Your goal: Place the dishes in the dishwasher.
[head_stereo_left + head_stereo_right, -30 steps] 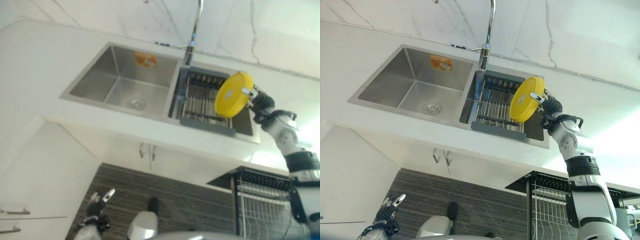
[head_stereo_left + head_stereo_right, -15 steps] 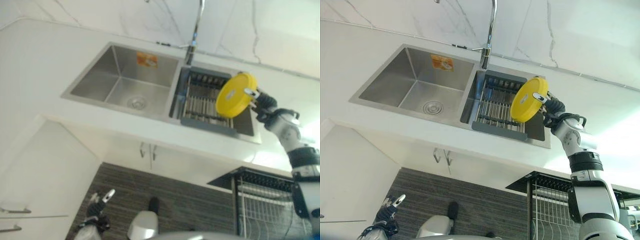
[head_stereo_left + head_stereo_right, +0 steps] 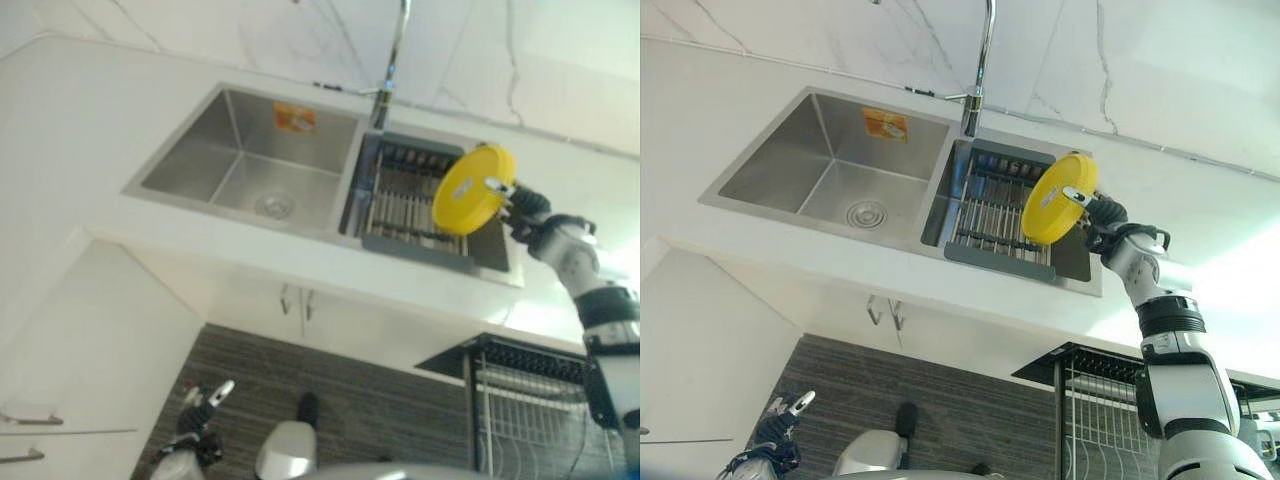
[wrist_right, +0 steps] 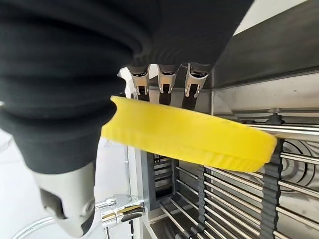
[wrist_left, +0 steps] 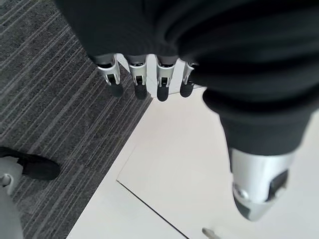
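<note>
Compared with 1 s ago, the right hand [image 3: 1102,212] has sunk slightly around the yellow plate [image 3: 1059,199]; nothing else has changed place.

Nearest the robot, at 7 o'clock in the eye views, the left hand [image 5: 149,82] hangs idle above the striped floor [image 5: 45,99], fingers relaxed and straight, holding nothing; a white cabinet panel [image 5: 169,164] lies beneath it. At 5 o'clock stands the pulled-out wire dishwasher rack [image 3: 1110,410], dark-framed and below counter level.

Farther off, across the white counter [image 3: 890,265], the double sink [image 3: 830,165] shows a bare steel basin at 10 o'clock and a grey drying rack [image 3: 990,215] in the basin at 1 o'clock, with the faucet [image 3: 980,60] behind.

The right hand straddles the plate's rim with open fingers, thumb on 1 face and fingers [image 4: 162,84] on the other, the disc tilted on edge and still resting at the drying rack's right end.

Step in hand, by judgement: plate being grasped, not yet lifted. The next move calls for closing the fingers on the plate, then lifting it, swinging the arm back toward 5 o'clock, lowering the plate, keeping it on edge, and slotting it between the dishwasher rack's tines.
</note>
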